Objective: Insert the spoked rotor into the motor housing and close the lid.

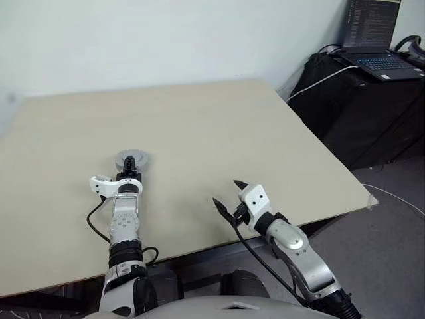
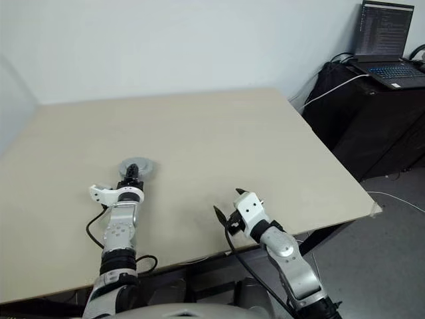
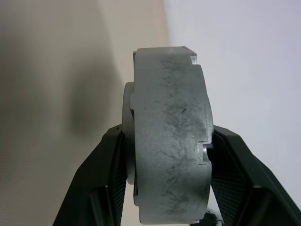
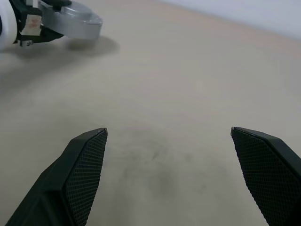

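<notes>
1. The disc (image 3: 171,136) looks like matt silver-grey metal, its rim scuffed with dark scratch marks.
2. The left gripper (image 3: 169,188) fingers (image 3: 235,179) are black plastic with finely textured matt pads.
3. The right gripper (image 4: 167,165) fingers (image 4: 87,165) show the same black, cross-hatched pads.
4. The table (image 1: 219,126) top is smooth, matt beige, with faint dark smudges.
</notes>
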You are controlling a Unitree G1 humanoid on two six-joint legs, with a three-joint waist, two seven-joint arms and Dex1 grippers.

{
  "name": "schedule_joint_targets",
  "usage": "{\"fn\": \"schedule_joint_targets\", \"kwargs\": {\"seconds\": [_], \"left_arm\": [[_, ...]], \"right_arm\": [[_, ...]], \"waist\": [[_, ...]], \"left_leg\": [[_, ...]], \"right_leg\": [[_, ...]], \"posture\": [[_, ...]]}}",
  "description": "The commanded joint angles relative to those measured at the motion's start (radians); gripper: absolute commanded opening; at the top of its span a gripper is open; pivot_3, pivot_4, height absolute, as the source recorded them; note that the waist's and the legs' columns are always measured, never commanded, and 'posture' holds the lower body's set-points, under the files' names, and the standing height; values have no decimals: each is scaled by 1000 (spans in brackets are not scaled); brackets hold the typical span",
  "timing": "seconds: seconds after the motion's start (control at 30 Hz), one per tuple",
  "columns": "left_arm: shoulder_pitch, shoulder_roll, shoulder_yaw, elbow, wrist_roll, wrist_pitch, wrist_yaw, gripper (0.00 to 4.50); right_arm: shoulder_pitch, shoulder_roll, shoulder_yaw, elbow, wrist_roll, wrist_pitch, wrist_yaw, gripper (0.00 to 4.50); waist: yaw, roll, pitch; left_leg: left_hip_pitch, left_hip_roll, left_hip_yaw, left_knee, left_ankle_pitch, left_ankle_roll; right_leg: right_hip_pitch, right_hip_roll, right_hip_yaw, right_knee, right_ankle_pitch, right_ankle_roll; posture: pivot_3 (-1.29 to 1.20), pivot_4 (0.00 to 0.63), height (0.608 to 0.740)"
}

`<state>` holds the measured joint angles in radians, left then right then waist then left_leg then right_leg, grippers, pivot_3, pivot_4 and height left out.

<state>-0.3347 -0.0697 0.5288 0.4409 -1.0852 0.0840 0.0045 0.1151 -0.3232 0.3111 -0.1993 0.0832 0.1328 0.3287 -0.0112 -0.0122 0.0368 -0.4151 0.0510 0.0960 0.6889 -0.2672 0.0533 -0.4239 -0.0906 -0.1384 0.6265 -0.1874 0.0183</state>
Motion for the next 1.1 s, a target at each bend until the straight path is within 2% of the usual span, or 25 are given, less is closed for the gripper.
{"fn": "schedule_joint_targets", "kwargs": {"seconds": [0.03, 0.3, 0.37, 0.47, 0.53, 0.57, 0.83, 0.9, 1.03, 1.1], "left_arm": [[-57, 18, 22, 13, 43, -23, 17, 2089], [-49, 13, 46, 69, 120, 3, 61, 2089], [-28, 3, 47, 47, 126, 15, 59, 2842], [18, -11, 39, -4, 135, 45, 61, 3677], [61, -23, 32, -53, 147, 66, 78, 4398], [85, -27, 26, -75, 153, 75, 85, 4487], [312, -82, -28, -314, 136, 189, 129, 4487], [382, -80, -59, -377, 137, 235, 132, 4487], [526, -33, -180, -516, 206, 308, 81, 4487], [613, 33, -297, -599, 331, 278, -11, 4487]], "right_arm": [[1, 10, -26, -29, -4, -11, 6, 4500], [7, 21, -30, -40, -18, 7, 17, 4500], [7, 25, -28, -41, -22, 10, 19, 4500], [9, 30, -27, -42, -25, 14, 20, 4500], [9, 34, -27, -42, -25, 16, 21, 4500], [8, 37, -27, -41, -25, 18, 22, 4500], [-7, 66, -19, -26, -19, 36, 36, 4500], [-9, 84, -35, -28, 29, 76, 52, 4500], [-10, 110, -64, -27, 75, 115, 65, 4500], [-2, 130, -80, -24, 87, 115, 51, 4500]], "waist": [[0, 0, 0], [1, 0, -1], [-1, 1, -2], [-2, 1, -3], [-6, 3, -4], [-8, 4, -6], [-28, 6, -8], [-29, 7, -9], [-25, 13, -12], [-22, 15, -12]], "left_leg": [[0, 0, 0, 0, 0, 0], [6, 1, -1, 0, 0, 0], [8, 2, -1, 0, -2, -3], [9, 3, -1, 0, -2, -3], [10, 3, -1, 0, -2, -3], [10, 4, -1, 0, -2, -2], [19, 6, 4, -4, -4, -4], [21, 7, 4, -5, -5, -5], [21, 7, 4, -6, -5, -6], [21, 6, 4, -6, -6, -6]], "right_leg": [[0, 0, 0, 0, 0, 0], [6, 0, 0, 0, 0, 0], [9, -1, -1, 0, 0, 0], [9, -2, -1, 0, 0, 0], [10, -2, 0, 0, 0, 0], [10, -2, 0, 0, 0, 0], [10, -2, 2, 0, -1, -2], [10, -3, 2, -1, -2, -2], [9, -3, 2, -1, -2, -3], [9, -4, 1, -1, -3, -3]], "posture": [[0, 0, 740], [0, 0, 740], [0, 0, 740], [0, 0, 740], [0, 0, 740], [0, 0, 740], [0, 0, 740], [0, 0, 740], [0, 0, 740], [0, 0, 740]]}}
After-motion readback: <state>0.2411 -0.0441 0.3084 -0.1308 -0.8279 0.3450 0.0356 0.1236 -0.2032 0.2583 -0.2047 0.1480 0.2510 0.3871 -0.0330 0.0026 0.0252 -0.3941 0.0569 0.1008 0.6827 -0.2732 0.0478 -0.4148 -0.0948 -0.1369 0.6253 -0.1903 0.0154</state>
